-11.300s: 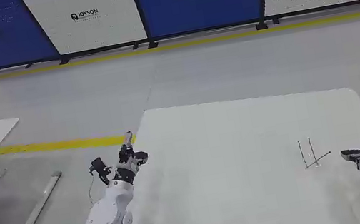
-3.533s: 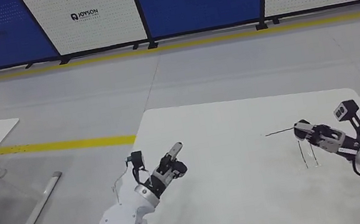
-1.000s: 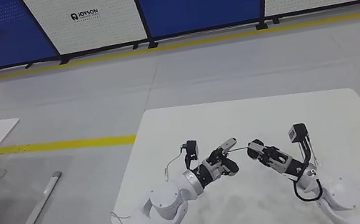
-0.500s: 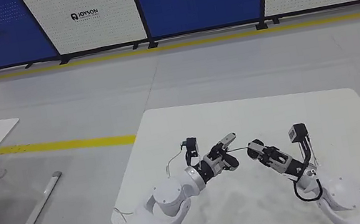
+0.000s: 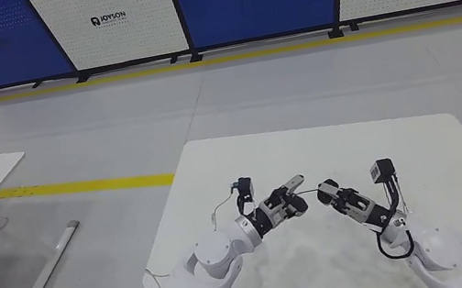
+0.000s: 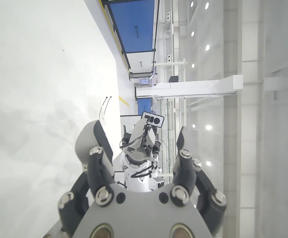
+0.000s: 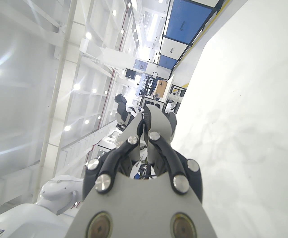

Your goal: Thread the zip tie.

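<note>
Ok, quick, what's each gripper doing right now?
Left gripper: open, nothing gripped.
Right gripper: closed on the zip tie, whose free end points toward the left gripper.

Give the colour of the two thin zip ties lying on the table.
Black; the thin zip ties show best in the left wrist view.

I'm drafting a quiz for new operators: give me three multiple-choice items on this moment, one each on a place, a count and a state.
1. Where are the left hand and right hand? A) tips close, facing, above the table B) at opposite table edges C) on the floor
2. How many loose zip ties lie on the table? A) none B) two C) five
3. The left hand is: A) open B) shut on a tie C) shut, empty
A, top view shows them nearly meeting; B, left wrist view shows a pair; A, its tips stand far apart.
</note>
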Robot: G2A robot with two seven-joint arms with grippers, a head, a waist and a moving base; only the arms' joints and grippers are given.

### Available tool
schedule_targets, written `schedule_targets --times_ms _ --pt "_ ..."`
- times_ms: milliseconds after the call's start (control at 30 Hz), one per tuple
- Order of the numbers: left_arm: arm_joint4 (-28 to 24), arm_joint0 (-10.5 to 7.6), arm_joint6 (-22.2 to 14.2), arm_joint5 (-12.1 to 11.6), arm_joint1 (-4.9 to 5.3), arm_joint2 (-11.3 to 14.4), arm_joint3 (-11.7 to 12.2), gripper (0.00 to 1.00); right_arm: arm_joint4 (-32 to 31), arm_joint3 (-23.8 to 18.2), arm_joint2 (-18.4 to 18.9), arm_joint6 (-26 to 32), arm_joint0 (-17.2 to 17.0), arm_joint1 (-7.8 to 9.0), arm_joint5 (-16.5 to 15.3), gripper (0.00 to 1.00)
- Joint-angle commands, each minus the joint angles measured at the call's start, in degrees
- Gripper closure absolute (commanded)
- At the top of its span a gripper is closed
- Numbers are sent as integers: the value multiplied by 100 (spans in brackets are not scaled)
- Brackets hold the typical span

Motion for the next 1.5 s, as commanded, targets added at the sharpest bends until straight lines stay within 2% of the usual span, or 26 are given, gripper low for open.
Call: schedule_targets --times_ms 0,567,867,900,933,967,1000,1033,1133,1200,1333,1467 --pt "-43 -1 -33 -33 2 -16 8 100 0 0 0 0 0 0 0 100" --pt "201 -41 56 -93 2 68 23 100 0 0 0 0 0 0 0 100" --pt "331 7 139 -148 8 88 -12 100 -56 -78 44 -56 -63 -13 61 100" --pt "336 14 140 -148 9 86 -21 100 -65 -89 62 -49 -76 -16 68 92" --pt "343 22 140 -145 11 84 -30 100 -70 -99 80 -39 -88 -18 75 68" --pt "352 31 140 -139 13 81 -41 100 -70 -109 106 -24 -104 -21 85 56" --pt "355 37 140 -133 14 80 -49 100 -70 -116 126 -11 -116 -23 90 51" --pt "357 42 140 -127 16 78 -56 100 -69 -124 145 -1 -128 -25 94 29" --pt "357 60 140 -104 20 71 -76 100 -78 -143 205 16 -167 -33 107 19" --pt "361 69 149 -81 22 68 -91 100 -88 -155 238 28 -189 -41 119 1" --pt "184 99 170 6 21 29 -129 100 -110 -170 308 31 -230 -54 139 0" --pt "-84 153 273 98 32 -135 -188 100 -93 -170 519 58 -300 -32 237 0"
